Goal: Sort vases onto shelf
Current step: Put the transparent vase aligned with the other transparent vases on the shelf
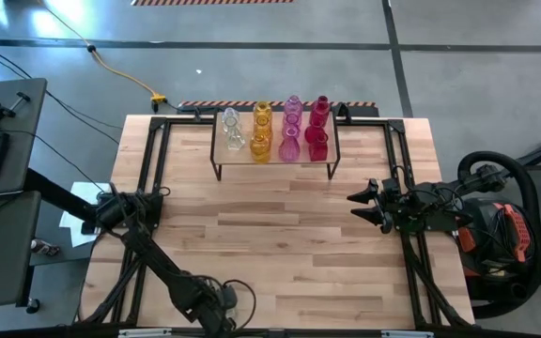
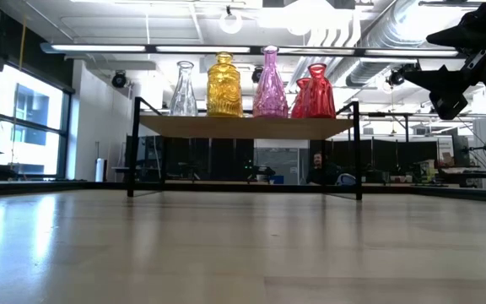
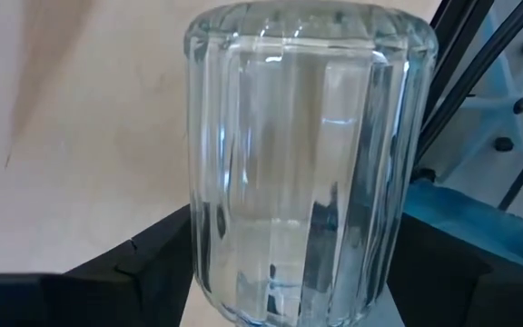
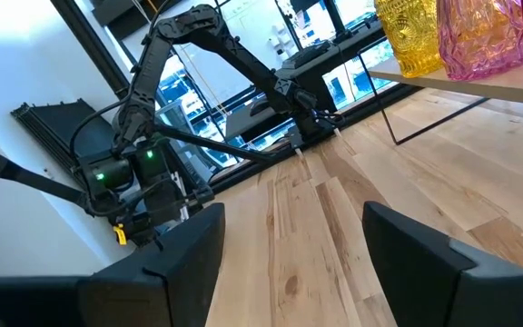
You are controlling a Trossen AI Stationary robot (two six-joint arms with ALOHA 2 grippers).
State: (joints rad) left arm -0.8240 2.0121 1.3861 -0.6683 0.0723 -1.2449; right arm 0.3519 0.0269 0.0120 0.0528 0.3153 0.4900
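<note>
Plank tabletop, black-framed, bearing at its far edge the shelf, which holds 4 rows by colour, from left: clear vases, amber vases, pink vases, red vases. Near left corner: left gripper, fingers flanking 1 ribbed clear vase; whether they pinch it, I cannot tell. Right side: right gripper, raised above the table, fingers spread, holding nothing.
</note>
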